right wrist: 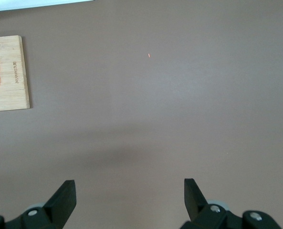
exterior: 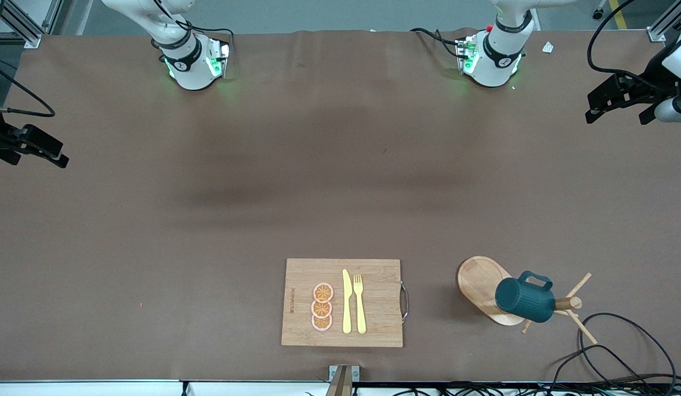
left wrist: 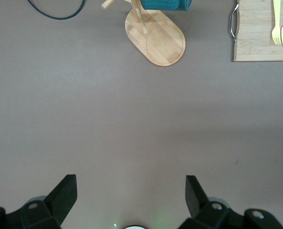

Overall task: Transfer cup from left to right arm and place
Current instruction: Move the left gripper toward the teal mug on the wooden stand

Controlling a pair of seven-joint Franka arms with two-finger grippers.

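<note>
Brown tabletop [exterior: 208,220] carries everything. Both arms wait, raised at its ends: the left claw [left wrist: 131,193] hangs with fingers spread apart over bare surface, and the right claw [right wrist: 130,198] likewise gapes wide. Well apart from the left claw, the cup [exterior: 525,297] hangs on a wooden mug tree [exterior: 486,291], beside a wooden board [exterior: 343,302].

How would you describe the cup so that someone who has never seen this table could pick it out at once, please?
Start at the rectangular wooden board with the yellow cutlery, near the front camera. Beside it, toward the left arm's end of the table, stands a wooden mug rack on an oval base. The cup hangs tilted on its peg: dark teal, ribbed, with a loop handle, the only non-wooden part there.
</note>
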